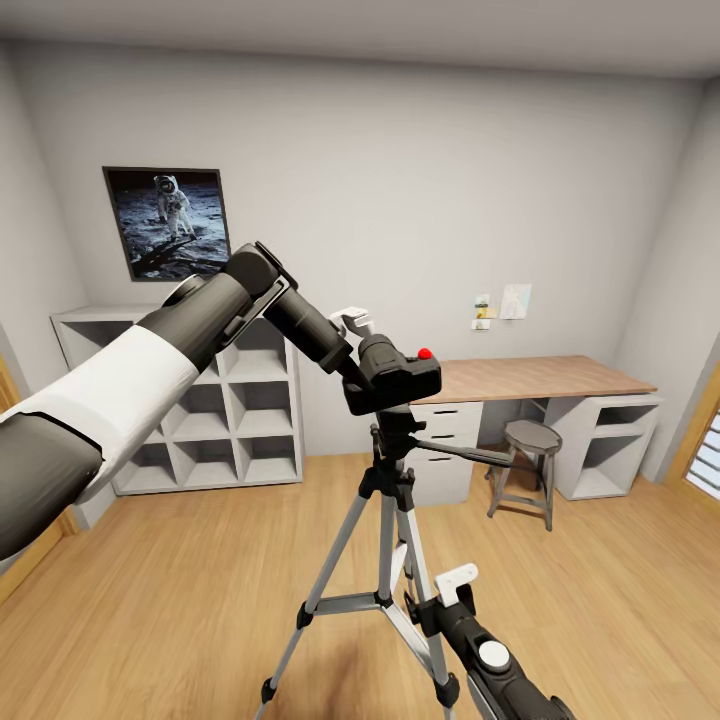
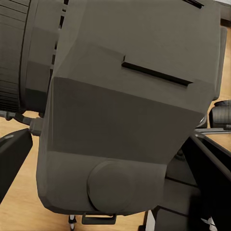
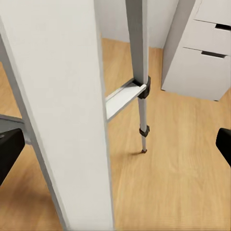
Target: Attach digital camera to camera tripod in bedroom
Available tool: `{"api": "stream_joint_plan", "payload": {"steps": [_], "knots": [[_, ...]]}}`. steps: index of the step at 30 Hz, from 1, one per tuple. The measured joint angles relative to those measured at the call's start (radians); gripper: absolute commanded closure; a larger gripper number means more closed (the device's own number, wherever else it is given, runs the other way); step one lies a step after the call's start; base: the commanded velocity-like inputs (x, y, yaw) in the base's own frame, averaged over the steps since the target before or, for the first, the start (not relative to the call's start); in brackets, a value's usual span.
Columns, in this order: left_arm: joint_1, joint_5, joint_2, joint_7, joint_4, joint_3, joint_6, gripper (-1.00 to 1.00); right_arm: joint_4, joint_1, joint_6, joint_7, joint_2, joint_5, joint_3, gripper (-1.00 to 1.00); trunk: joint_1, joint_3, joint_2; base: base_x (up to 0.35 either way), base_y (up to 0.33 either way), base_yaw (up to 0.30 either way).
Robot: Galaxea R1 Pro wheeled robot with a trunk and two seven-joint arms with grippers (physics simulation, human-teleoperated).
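Note:
The black digital camera, with a red button on top, sits at the top of the camera tripod in the middle of the bedroom. My left gripper reaches in from the left and is shut on the camera body, which looms close between its dark fingers. Whether the camera rests fully on the tripod's black head I cannot tell. Low down, my right gripper stands open beside the silver legs. One tripod leg lies between its fingers, untouched.
White cube shelves stand against the back wall at the left under a moon picture. A wooden desk with drawers and a round stool are at the right. Light wood floor surrounds the tripod.

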Motion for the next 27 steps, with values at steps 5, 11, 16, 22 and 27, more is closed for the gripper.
{"api": "stream_joint_plan", "payload": {"steps": [5,11,16,22,27], "knots": [[0.000,0.000,-0.001,0.000,0.000,0.000,0.000,1.00,0.007,-0.005,-0.001,0.000,0.000,0.000,0.000,-1.00,0.000,0.000,0.000,0.000,0.000,0.000],[0.000,0.000,-0.002,0.000,0.001,0.000,0.000,1.00,0.008,-0.006,-0.001,0.001,0.000,-0.001,0.001,1.00,0.000,0.000,0.000,0.000,0.000,0.000],[0.000,0.000,-0.003,0.000,0.001,-0.001,0.000,1.00,0.008,-0.006,-0.001,-0.002,0.000,0.004,-0.001,1.00,0.000,0.000,0.000,0.000,0.000,0.000],[0.000,0.000,-0.003,0.000,0.001,-0.001,0.000,1.00,0.008,-0.006,-0.001,0.000,0.000,0.001,0.000,1.00,0.000,0.000,0.000,0.000,0.000,0.000],[0.000,0.000,-0.003,0.000,0.002,-0.009,0.000,1.00,0.008,-0.006,-0.001,0.000,0.000,0.001,0.000,1.00,0.000,0.000,0.000,0.000,0.000,0.000]]}}
